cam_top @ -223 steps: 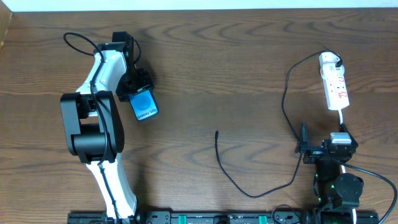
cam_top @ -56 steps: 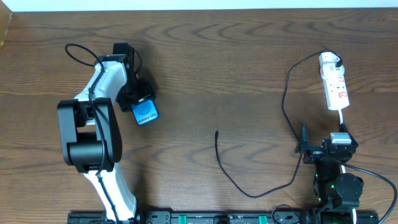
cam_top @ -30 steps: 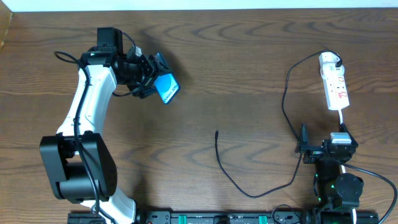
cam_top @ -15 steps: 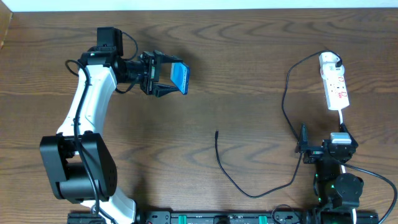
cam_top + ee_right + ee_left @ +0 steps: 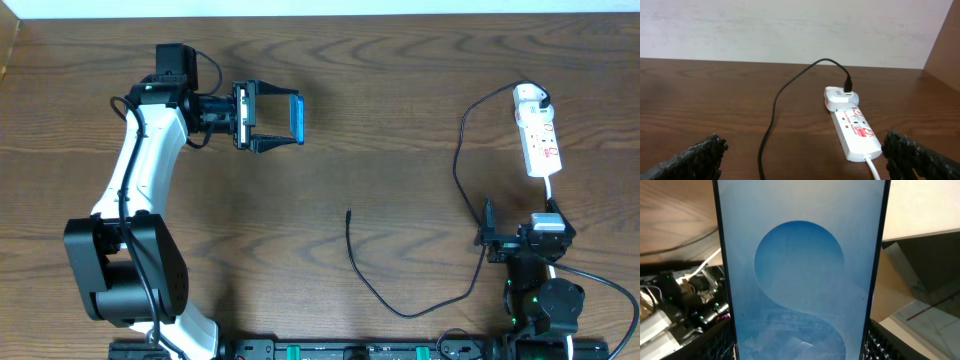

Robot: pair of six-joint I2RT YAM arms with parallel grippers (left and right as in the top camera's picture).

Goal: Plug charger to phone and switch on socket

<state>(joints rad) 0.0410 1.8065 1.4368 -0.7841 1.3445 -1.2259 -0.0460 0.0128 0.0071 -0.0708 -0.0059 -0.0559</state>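
My left gripper (image 5: pixel 283 118) is shut on the phone (image 5: pixel 297 118) and holds it above the table at the back left, turned edge-on to the overhead camera. In the left wrist view the phone's blue screen (image 5: pixel 800 255) fills the frame between the fingers (image 5: pixel 800 347). The charger's black cable (image 5: pixel 400 313) lies in a loop on the table, with its plug tip (image 5: pixel 348 213) free at mid-table. Its white adapter (image 5: pixel 529 97) sits in the socket (image 5: pixel 543 145) at the back right. My right gripper (image 5: pixel 520 232) is open and empty, just in front of the socket (image 5: pixel 856 131).
The socket's white cord (image 5: pixel 873 166) runs back toward my right gripper (image 5: pixel 805 167). The right arm's base (image 5: pixel 540 300) stands at the front right. A black rail (image 5: pixel 330 350) lines the front edge. A white wall (image 5: pixel 790 25) borders the far edge.
My left gripper has lifted the phone off the table at the left, swung it right toward the middle and turned it on edge. The right arm, cable and socket have not moved.
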